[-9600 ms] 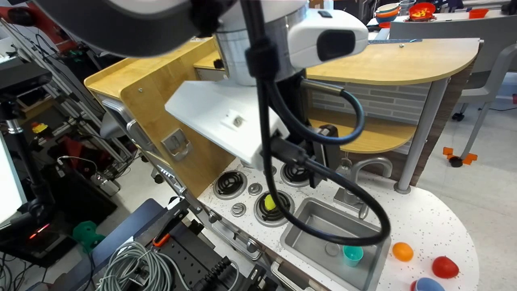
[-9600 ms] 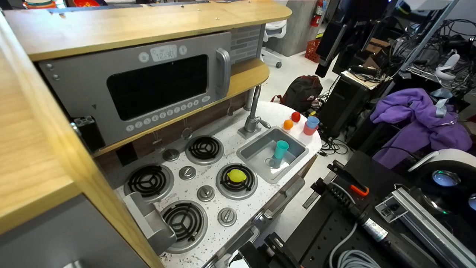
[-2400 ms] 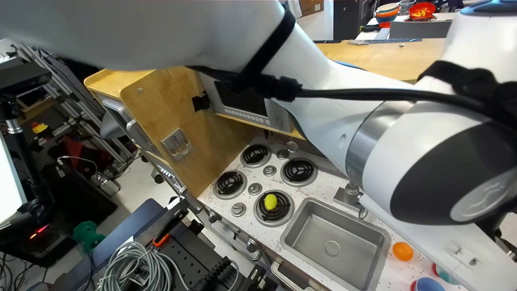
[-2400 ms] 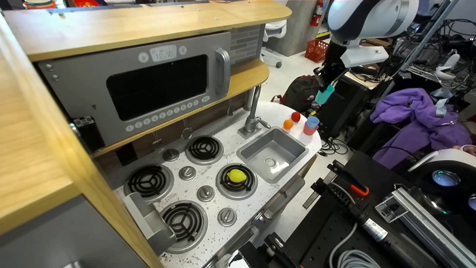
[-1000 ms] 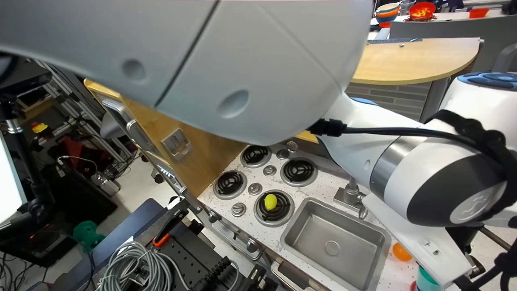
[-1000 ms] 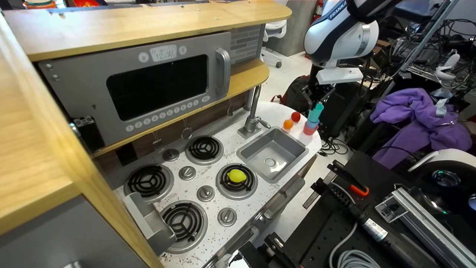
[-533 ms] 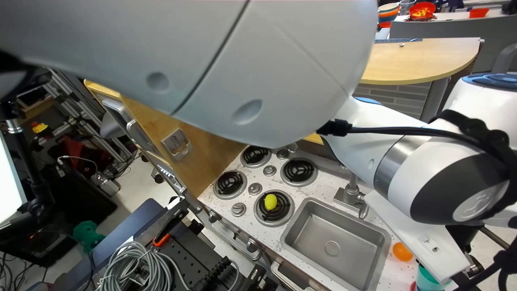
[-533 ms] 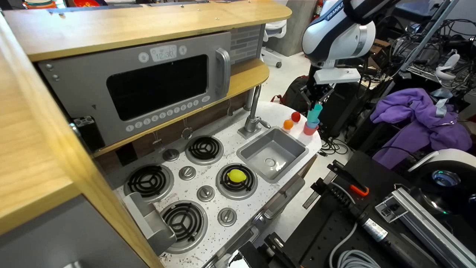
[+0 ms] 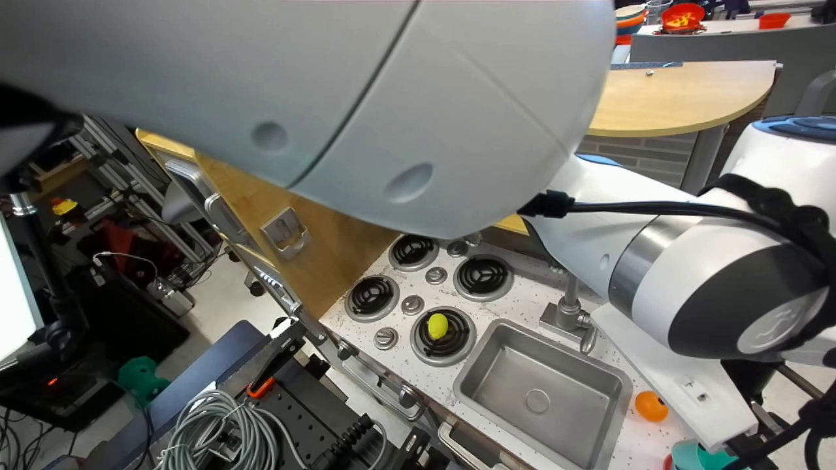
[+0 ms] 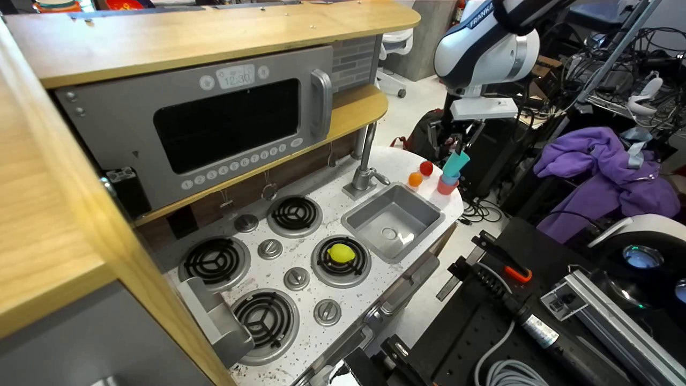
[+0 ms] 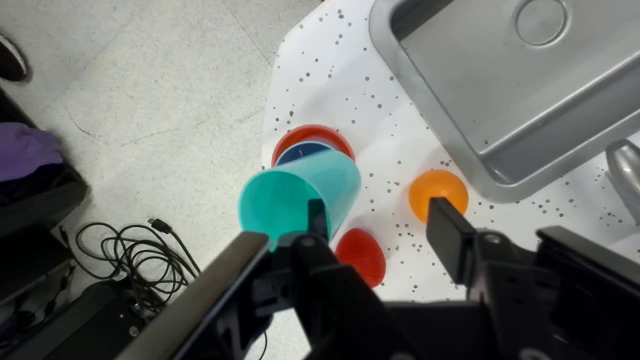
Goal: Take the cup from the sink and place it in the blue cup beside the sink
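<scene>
The teal cup (image 11: 335, 177) stands tilted on top of the blue cup (image 11: 300, 151), its mouth leaning off to one side in the wrist view. The same teal cup (image 10: 455, 164) and blue cup (image 10: 449, 179) show in an exterior view. My gripper (image 11: 379, 212) is open. One fingertip overlaps the teal cup's mouth in the wrist view; the other is apart from it, over the orange piece. Whether the finger touches the cup I cannot tell. The teal cup also shows partly behind the arm (image 9: 689, 454). The grey sink (image 9: 506, 398) holds no cup.
The blue cup sits in a red cup (image 11: 315, 132) near the counter's rounded edge. An orange piece (image 11: 434, 190) and a red piece (image 11: 361, 256) lie close by. The faucet (image 10: 367, 155) rises behind the sink. A yellow lemon (image 10: 341, 253) lies on a burner.
The teal cup went from the sink, in my grip, to over the blue cup. In the last half second my fingers spread apart and the cup tilted.
</scene>
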Controlling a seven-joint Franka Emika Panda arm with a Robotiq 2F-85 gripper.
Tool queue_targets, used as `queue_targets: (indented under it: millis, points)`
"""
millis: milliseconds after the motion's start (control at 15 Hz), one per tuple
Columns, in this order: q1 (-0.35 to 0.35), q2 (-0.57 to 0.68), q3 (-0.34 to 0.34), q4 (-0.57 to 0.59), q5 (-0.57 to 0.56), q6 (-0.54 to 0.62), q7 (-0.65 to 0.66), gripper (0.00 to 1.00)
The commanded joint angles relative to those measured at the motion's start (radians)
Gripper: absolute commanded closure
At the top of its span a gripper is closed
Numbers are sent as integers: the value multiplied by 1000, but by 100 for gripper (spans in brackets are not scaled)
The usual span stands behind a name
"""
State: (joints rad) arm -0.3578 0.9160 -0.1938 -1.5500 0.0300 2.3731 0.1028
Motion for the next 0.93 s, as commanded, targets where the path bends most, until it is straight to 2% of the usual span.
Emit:
queue_targets:
  millis: [0, 67, 200, 533, 867]
  points:
    - [-4, 14, 0, 44, 29, -43, 3, 14]
    - [-4, 15, 0, 46, 29, -44, 4, 5]
    - [-6, 17, -1, 52, 30, -49, 8, 0]
    - [-8, 9, 3, 51, 35, -63, 8, 0]
    - [-13, -119, 29, -82, 51, -39, -74, 0]
